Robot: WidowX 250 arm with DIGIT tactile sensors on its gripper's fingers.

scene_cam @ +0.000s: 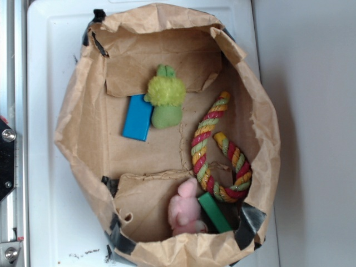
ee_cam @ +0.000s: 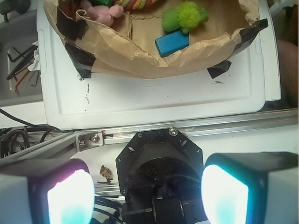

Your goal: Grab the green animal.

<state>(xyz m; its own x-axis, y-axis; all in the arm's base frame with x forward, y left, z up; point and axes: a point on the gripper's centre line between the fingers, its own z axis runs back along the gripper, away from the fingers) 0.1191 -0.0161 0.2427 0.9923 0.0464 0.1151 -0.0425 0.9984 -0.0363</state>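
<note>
**Paper bag and contents, with hand position**

Landmark: brown paper bag (scene_cam: 83,111), lying opened out on a white tray (scene_cam: 44,67) set on the bench; dark tape patches at several rim corners.

1. Green animal (scene_cam: 165,97). Small plush, fuzzy yellow-green middle, smooth light-green ends. Lies on the bag floor in the upper central part of the bag as the exterior view shows it, long axis running up and down that picture. Nothing grips it. In the wrist view it shows near the bag's front wall (ee_cam: 184,16).

2. Blue block (scene_cam: 137,117). Flat, rectangular. On the bag floor, touching or just beside the green animal's left flank in the exterior view.

3. Rope toy (scene_cam: 207,146). Braided red, yellow and green, bent into a hook shape. Against the bag's right wall, apart from the green animal.

4. Pink plush (scene_cam: 185,211). At the bag's lower end, near the rim.

5. Green block (scene_cam: 214,212). Dark green, flat, tilted. Touching or just beside the pink plush, its upper end close to the rope toy's curve.

6. Hand (ee_cam: 147,196). Fingers (ee_cam: 70,196) spread wide apart, empty. Outside the bag, beyond the tray's edge, over an aluminium rail (ee_cam: 224,122). Well apart from the green animal.
</note>
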